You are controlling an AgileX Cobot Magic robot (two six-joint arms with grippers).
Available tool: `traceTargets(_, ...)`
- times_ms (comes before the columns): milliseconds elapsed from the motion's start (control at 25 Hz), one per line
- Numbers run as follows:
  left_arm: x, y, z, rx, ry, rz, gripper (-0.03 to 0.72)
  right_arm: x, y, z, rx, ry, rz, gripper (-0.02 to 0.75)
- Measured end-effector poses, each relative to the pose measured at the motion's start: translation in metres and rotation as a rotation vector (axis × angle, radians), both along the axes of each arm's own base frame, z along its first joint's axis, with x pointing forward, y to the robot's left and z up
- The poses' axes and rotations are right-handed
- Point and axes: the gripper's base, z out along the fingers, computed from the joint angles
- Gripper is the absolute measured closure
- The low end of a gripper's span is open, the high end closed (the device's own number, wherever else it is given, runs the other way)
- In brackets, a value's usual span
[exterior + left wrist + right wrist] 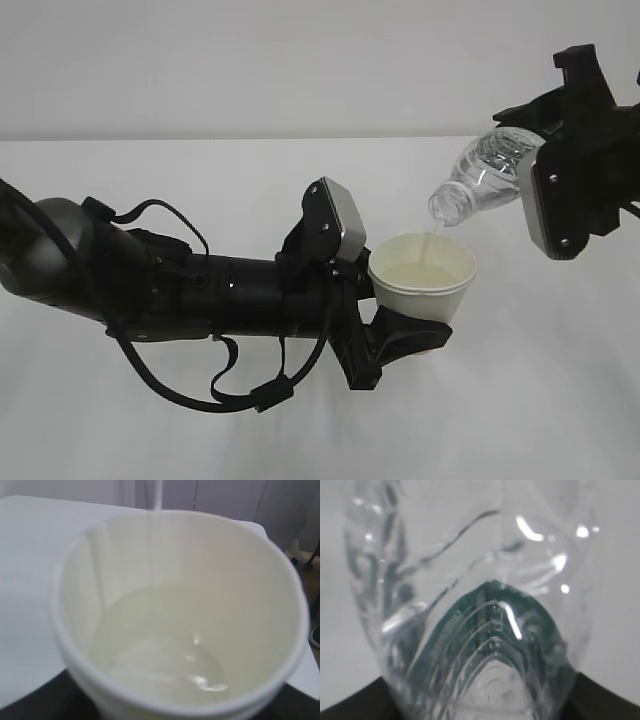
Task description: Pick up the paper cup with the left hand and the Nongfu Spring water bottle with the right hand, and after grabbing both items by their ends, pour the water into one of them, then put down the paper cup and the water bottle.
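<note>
Centre-right of the exterior frame, the paper cup point(421, 276) sits upright above the white table point(560, 400), clasped around its lower part by the left hand's gripper point(400, 335). Left wrist view – cup point(180, 615) partly filled with clear water point(165, 650), thin stream point(158, 495) dropping in from the top edge. Upper right of the exterior frame, the Nongfu Spring water bottle point(484, 176) is tilted neck-down, mouth just above the cup rim, stream point(436, 236) running in – right hand's gripper point(545, 130) grasping its base end. Right wrist view: bottle point(475, 605) fills the frame, green label point(490, 615) visible through clear ribbed plastic.
</note>
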Motion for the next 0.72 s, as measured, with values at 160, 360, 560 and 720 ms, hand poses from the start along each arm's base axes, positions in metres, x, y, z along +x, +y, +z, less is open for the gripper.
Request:
traceTargets(160,0.0,0.0,0.0,0.0,0.0,0.0,0.235,-0.0013,0.0057,-0.0005,-0.009,0.003,0.018,0.332)
traceTargets(360,0.0,0.0,0.0,0.0,0.0,0.0,0.235,-0.0016,0.007,-0.0009,-0.013,0.006,0.021,0.333)
traceTargets(560,0.0001,0.0,-0.0001,0.001,0.0,0.001,0.235,-0.0016,0.007,-0.0009,-0.015,0.006,0.021,0.333)
traceTargets(720,0.0001,0.0,-0.0001,0.001,0.0,0.001,0.235,-0.0016,0.007,-0.0009,-0.015,0.006,0.021,0.333)
